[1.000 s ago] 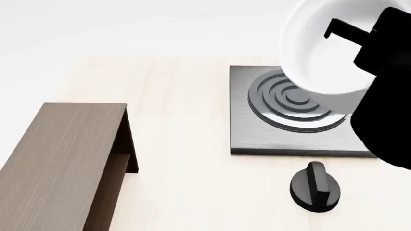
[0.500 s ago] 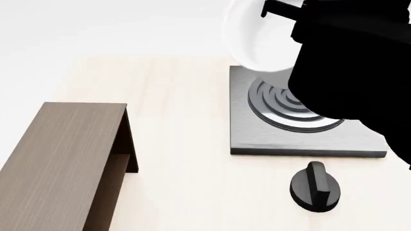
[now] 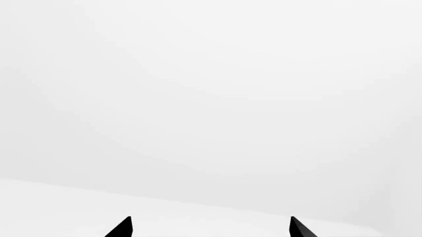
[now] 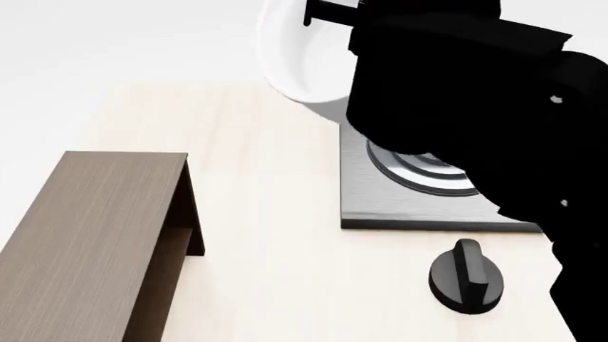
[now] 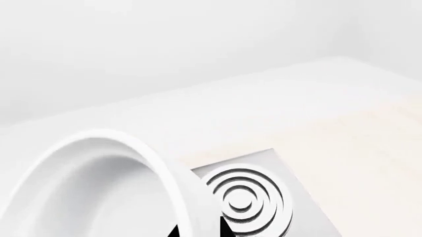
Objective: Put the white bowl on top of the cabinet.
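Observation:
The white bowl (image 4: 302,57) hangs tilted in the air above the far left corner of the grey stove plate (image 4: 399,206). My right gripper (image 4: 320,13) is shut on its rim; the black right arm hides part of the bowl. In the right wrist view the thick rim of the bowl (image 5: 99,187) sits between the two fingertips of the right gripper (image 5: 197,231). The dark brown cabinet (image 4: 95,228) stands at the lower left, its flat top bare, well left of and below the bowl. My left gripper (image 3: 209,228) is open and empty, facing blank white.
A black knob (image 4: 465,278) lies on the light wooden table (image 4: 266,185) in front of the stove plate. The plate's ringed burner (image 5: 247,197) shows in the right wrist view. The cabinet's recessed shelf (image 4: 181,246) faces the table's middle.
My right arm has carried the bowl leftward, from above the stove plate's right part to above its far left corner. The arm now covers more of the plate.

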Robot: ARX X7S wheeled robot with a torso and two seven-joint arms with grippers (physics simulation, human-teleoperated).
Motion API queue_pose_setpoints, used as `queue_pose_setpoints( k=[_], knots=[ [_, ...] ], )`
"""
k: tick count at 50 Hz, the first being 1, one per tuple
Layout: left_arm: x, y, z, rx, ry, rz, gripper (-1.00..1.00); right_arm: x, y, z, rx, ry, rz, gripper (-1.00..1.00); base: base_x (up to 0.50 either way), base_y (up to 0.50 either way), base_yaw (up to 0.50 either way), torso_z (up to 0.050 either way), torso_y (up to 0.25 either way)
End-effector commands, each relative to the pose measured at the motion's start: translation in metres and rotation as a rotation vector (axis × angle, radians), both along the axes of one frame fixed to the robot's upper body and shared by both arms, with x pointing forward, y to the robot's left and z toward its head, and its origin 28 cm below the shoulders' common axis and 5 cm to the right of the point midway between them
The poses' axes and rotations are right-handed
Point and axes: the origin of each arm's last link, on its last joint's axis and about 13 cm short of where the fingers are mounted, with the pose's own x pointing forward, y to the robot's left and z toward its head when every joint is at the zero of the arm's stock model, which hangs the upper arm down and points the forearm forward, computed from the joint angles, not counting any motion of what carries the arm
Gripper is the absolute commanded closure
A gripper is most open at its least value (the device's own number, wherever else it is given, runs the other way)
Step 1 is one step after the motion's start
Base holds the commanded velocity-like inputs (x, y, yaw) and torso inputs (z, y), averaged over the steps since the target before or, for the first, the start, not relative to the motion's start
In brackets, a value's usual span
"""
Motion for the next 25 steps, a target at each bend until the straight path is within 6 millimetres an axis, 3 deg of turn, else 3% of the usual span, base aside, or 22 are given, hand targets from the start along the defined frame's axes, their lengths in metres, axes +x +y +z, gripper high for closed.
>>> queue_pose_setpoints(
  k=[1,25],
  knots=[
    [0.004,-0.004,-0.011,0.011,0.05,-0.028,-1.0,0.006,0.019,0.009,-0.003,-0.064,0.077,1.0,0.0,0.0,0.0,0.0,0.0],
    [0.003,-0.003,-0.012,0.006,0.049,-0.027,-1.0,0.012,0.046,0.004,0.007,-0.062,0.212,1.0,0.0,0.0,0.0,0.0,0.001]
  ],
)
